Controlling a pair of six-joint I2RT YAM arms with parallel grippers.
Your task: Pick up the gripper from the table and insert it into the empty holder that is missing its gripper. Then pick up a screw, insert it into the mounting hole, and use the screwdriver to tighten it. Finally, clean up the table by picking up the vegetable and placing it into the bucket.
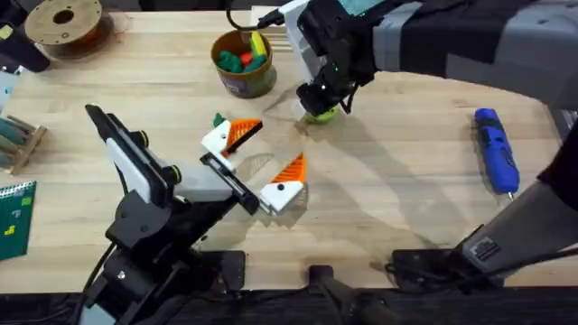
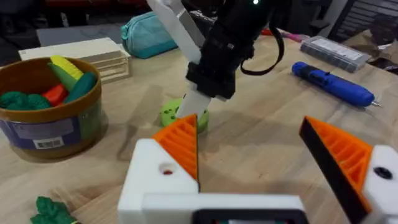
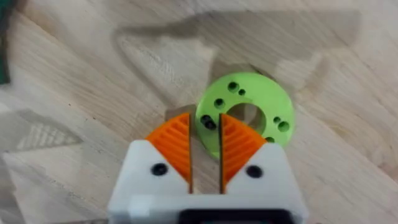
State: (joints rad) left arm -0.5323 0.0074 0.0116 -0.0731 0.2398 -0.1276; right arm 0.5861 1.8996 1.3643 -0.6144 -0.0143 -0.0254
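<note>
Overhead view: the right arm reaches from the lower right across the table to its far middle, where the right gripper points down onto a lime-green disc. The bucket stands just to the left of it, holding green, red and yellow toys; its blue label band carries no legible writing here. The blue screwdriver lies well apart at the right side. The left arm rises from the lower left and leans toward the centre; the left gripper is spread wide, its white fingers tipped with orange ribbed pads. A small dark-green vegetable lies just beyond its farther finger. A wooden spool sits at the far left corner.

Left wrist view: the left gripper is wide apart, with bare table between the pads. The bucket's label shows a barcode, too small to read. The vegetable lies near the bucket. The screwdriver lies beyond the right gripper.

Right wrist view: the right gripper's orange pads are nearly together, a narrow slit between them, over the left edge of the green disc, which has a central hole and small holes around it.
</note>
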